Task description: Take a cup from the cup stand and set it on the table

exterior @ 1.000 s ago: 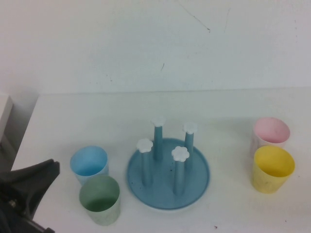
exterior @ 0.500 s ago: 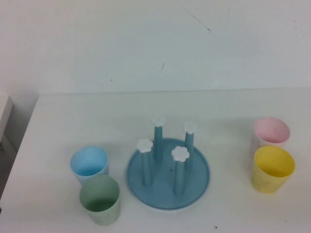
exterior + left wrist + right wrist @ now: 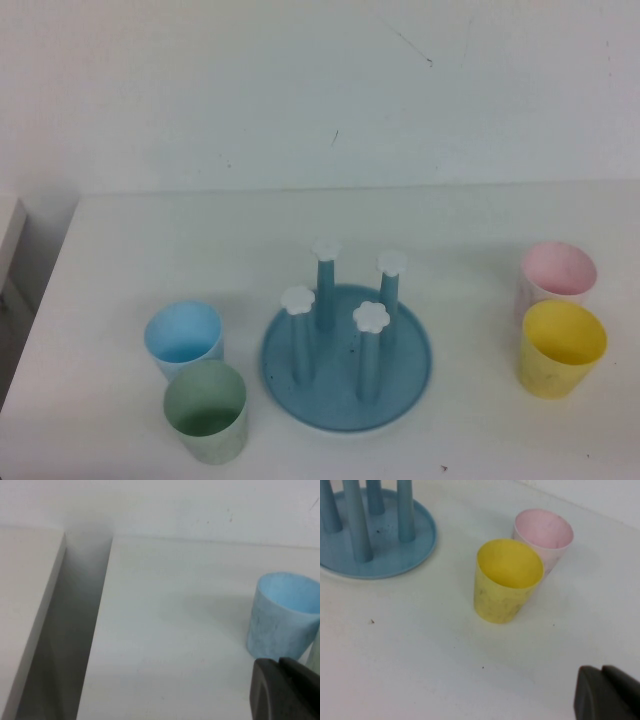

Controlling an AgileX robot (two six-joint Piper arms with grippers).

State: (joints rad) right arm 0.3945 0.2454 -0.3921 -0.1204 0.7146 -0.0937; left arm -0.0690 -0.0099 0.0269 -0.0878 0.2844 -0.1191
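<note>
The pale sage-green cup (image 3: 206, 410) stands upright on the white table (image 3: 150, 250), front left of the cup stand (image 3: 400, 385). The stand's four pegs with white flower caps are all bare. A sliver of the cup shows at the edge of the left wrist view (image 3: 316, 652). My left gripper (image 3: 280, 667) is shut and empty, well above the table beside the light blue cup (image 3: 282, 615). My right gripper (image 3: 602, 672) is shut and empty, near the yellow cup (image 3: 507, 580). Neither gripper shows in the high view.
The light blue cup (image 3: 183, 338) stands just behind the green one. A yellow cup (image 3: 562, 348) and a pink cup (image 3: 558, 272) stand at the right. The table's left edge and a gap (image 3: 75, 630) lie beside the left gripper.
The left arm, seen at the lower left of the high view a second ago, has pulled back out of that view. The cups and stand have not moved.
</note>
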